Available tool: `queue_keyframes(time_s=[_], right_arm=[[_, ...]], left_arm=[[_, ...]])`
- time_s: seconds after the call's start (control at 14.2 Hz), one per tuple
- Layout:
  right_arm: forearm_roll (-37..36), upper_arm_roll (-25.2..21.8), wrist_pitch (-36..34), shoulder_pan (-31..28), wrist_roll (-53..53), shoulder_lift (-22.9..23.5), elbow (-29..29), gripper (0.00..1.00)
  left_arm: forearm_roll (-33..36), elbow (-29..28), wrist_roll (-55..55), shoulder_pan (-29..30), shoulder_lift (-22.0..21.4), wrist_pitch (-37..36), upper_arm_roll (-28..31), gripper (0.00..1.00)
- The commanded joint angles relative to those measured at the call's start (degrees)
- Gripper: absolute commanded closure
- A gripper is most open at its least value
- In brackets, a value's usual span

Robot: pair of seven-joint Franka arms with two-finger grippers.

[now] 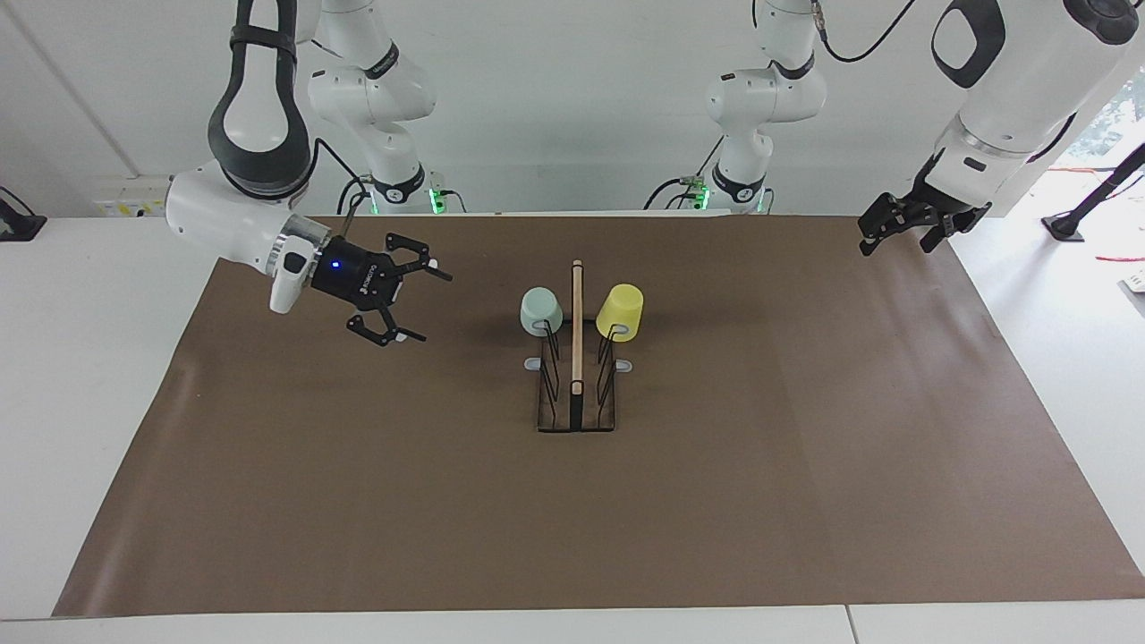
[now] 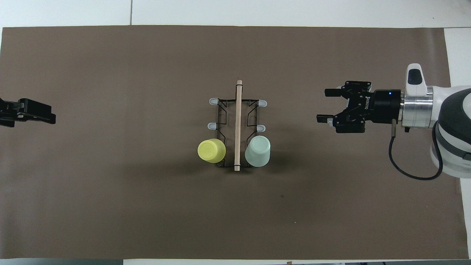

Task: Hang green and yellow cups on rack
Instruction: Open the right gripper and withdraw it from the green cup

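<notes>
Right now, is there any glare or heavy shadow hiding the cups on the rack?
Facing view: no glare; green cup and yellow cup evenly lit. Overhead view: only a soft shadow on the mat beside the rack; nothing is hidden.
</notes>
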Motion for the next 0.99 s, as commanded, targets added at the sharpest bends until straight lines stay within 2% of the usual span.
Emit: queue_keyframes(time_s=[0.0,0.21,0.35,0.56,0.7,0.78,0.92], right_arm=[[-13.53,0.48,-0.46,-2.37,13.68,2.34,6.24,0.0],[-37.24,0.56,-1.42,-2.9,37.04,2.7,12.21,0.0],[-46.6,0.65,-5.97,-2.99,44.04,3.31,17.12,0.0],[-53.48,0.56,-15.37,-3.25,50.53,4.28,23.47,0.0],[-55.51,0.48,-20.39,-2.9,56.42,4.02,25.75,0.0],[-58.74,0.56,-22.41,-2.29,60.45,3.76,26.46,0.0],[-61.66,1.18,-26.02,-1.94,66.71,1.83,27.17,0.0]], left_arm=[[0.53,-1.0,1.13,0.62,-0.36,1.56,-0.25,0.0],[1.41,-0.91,1.13,0.36,-0.36,1.73,-0.33,0.0],[1.85,-0.91,1.05,0.18,-0.36,1.73,-0.33,0.0],[1.85,-0.83,0.78,0.27,-0.36,1.82,-0.33,0.0],[1.85,-0.83,0.43,0.1,-0.36,0.94,-0.33,0.0],[1.85,-0.83,0.43,0.1,-0.36,1.03,-0.33,0.0],[1.85,-0.83,0.43,0.18,-0.36,0.94,-0.33,0.0]])
